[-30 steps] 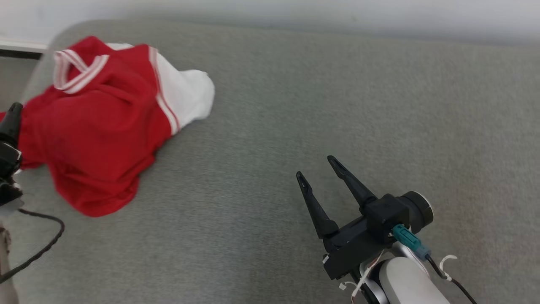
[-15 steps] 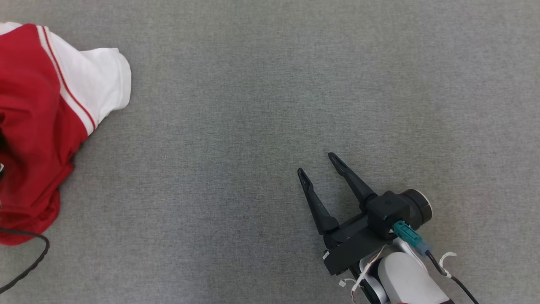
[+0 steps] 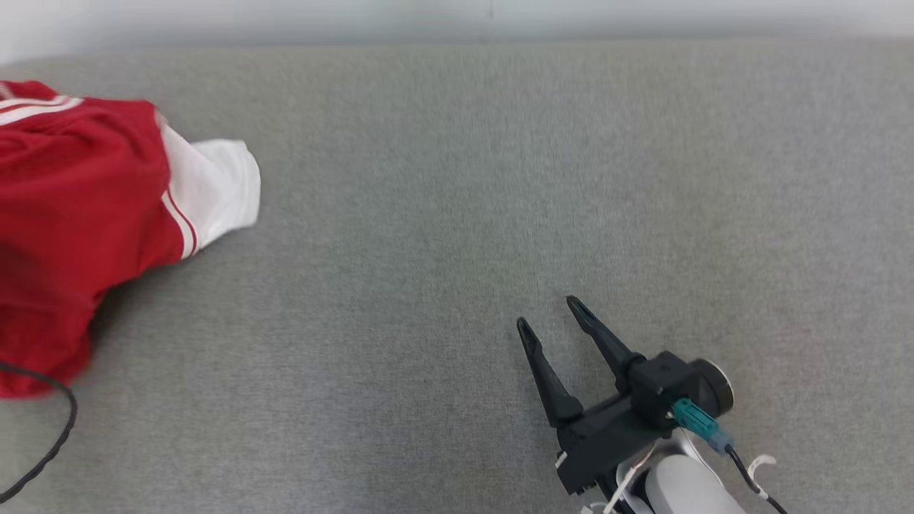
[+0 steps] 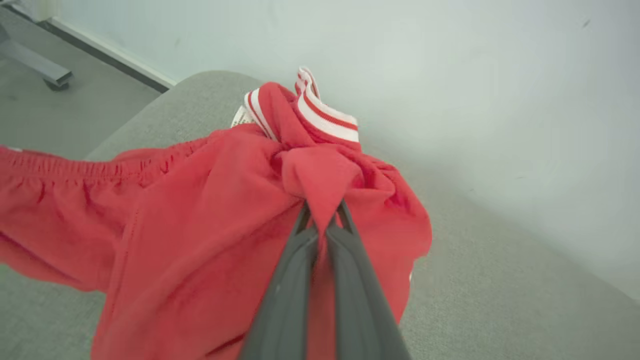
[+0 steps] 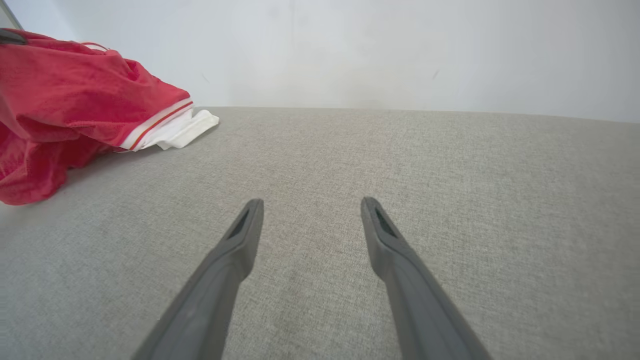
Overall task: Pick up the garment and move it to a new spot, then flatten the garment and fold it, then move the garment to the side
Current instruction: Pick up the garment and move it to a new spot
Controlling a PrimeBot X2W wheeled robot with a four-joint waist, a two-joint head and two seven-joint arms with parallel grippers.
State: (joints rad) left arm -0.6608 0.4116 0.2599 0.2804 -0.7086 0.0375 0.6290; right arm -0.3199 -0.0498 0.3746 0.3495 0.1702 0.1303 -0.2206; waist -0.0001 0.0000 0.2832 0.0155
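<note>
A: What lies at the left side?

B: The garment (image 3: 78, 214). It is of thin, soft red cloth and makes a wrinkled heap at the left edge of the grey surface (image 3: 457, 178). One white sleeve (image 3: 214, 182), with a red-and-white stripe along its seam, sticks out to the right of the heap. In the left wrist view a ribbed collar (image 4: 325, 112), striped white and red, stands on top.

A: And the left gripper?

B: The left gripper (image 4: 324, 220) is closed on a fold of the red cloth just below that collar. Its two dark fingers (image 4: 285, 300) lie almost together, with the cloth pinched between the tips. The fold seems pulled up a little there, but the cloth is bunched and I cannot be sure.

A: Anything near the heap?

B: A thin black cable (image 3: 57, 428) curves just below it.

A: The middle?

B: Flat woven fabric with a fine grain, and behind it a plain pale wall (image 5: 350, 50).

A: The right side?

B: The right gripper (image 3: 550, 314) is low, its long tapered fingers spread wide above the bare fabric. It is well apart from the garment, which lies far to its left.
</note>
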